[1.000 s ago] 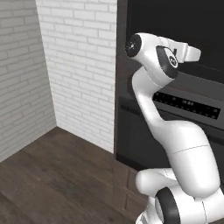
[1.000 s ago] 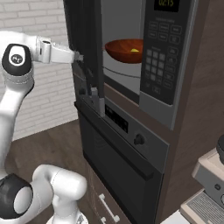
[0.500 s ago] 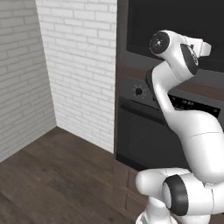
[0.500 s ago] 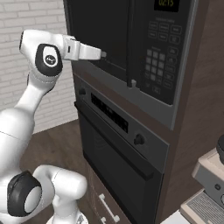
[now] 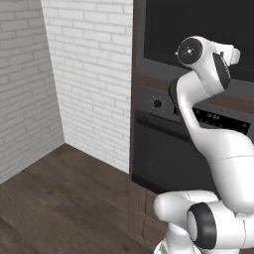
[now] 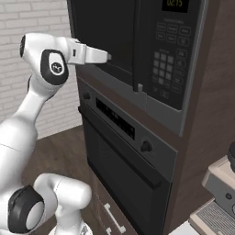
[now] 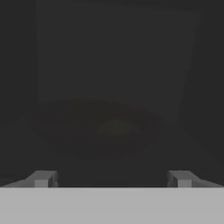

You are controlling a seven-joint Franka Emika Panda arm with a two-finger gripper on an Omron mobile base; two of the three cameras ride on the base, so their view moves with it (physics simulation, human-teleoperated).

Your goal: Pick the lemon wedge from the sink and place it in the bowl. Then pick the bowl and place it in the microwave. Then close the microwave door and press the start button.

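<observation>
The microwave door [image 6: 108, 34] has swung shut, upright; jaws spread wide against its glass.

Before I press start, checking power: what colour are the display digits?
Green display digits, clearest in right base view.

microwave [image 6: 151, 55] display digits, readable
</observation>
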